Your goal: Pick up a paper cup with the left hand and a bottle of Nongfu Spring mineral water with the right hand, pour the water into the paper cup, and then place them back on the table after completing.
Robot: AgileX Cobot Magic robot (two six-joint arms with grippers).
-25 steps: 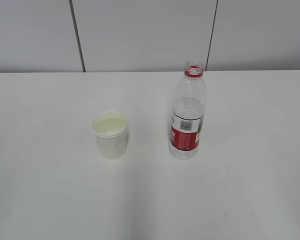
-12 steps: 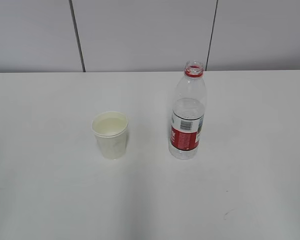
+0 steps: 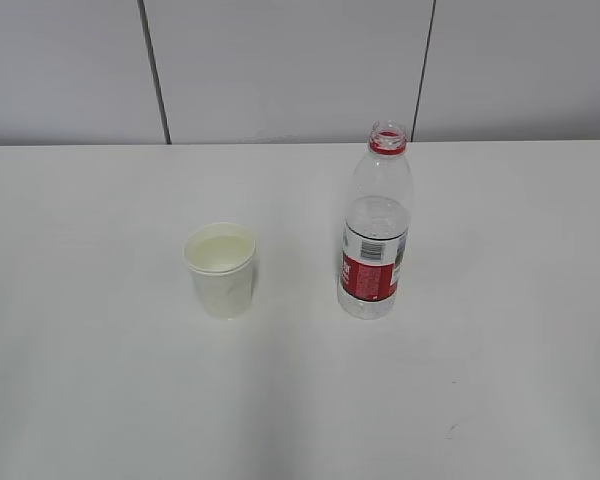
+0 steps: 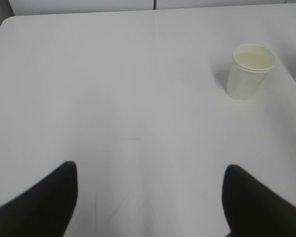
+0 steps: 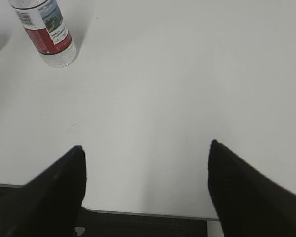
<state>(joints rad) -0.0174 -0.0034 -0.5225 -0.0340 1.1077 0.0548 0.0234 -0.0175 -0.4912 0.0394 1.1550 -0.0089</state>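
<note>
Two things on the tabletop: both stand upright and apart, and no arm shows in the exterior view.
Change: almost none over the last second; cup and bottle keep their places.
Left tool (image 4: 148,197): fingers spread wide, holding nothing, high over bare white tabletop (image 4: 113,98), well apart from the cup.
White paper cup (image 3: 220,270): left of the bottle, with no liquid to be seen inside it.
Clear plastic bottle with red label and red neck ring (image 3: 376,235): no cap on it, water (image 3: 370,300) only in the lower part.
Right tool (image 5: 145,185): fingers wide apart, empty, near the front edge of the tabletop, bottle far up-left in its view.
Meaning: I judge the pouring has not begun and both things are still to be picked up, so the task is at its start.
Edges and room: wide free surface around both things; back edge meets the grey wall behind the bottle.
</note>
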